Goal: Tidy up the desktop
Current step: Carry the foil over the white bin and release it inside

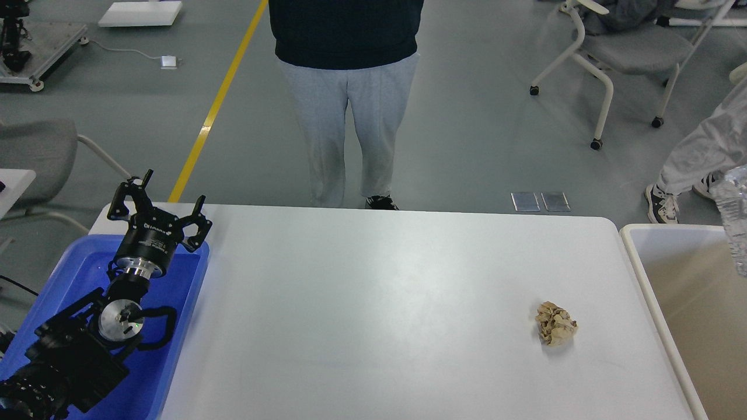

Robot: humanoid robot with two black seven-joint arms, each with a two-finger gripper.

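The large smooth white rectangular desktop [373, 315] with rounded corners fills the near and middle of the view. At its near left lies a blue plastic tray [184, 303], and my black left arm comes in over it from the lower left corner. Toward the near right of the desktop sits a crumpled ball of tan paper [555, 324], alone and well apart from the tray. Just beside the right edge stands a white-rimmed bin with a beige inside [642, 280], and a clear plastic bottle [736, 216] shows at the right border above it. Farther back, the left gripper [173, 195] hangs above the tray's far end, fingers spread apart and holding nothing. The right gripper is out of sight. Beyond the far edge stands a person in light grey trousers [344, 116]
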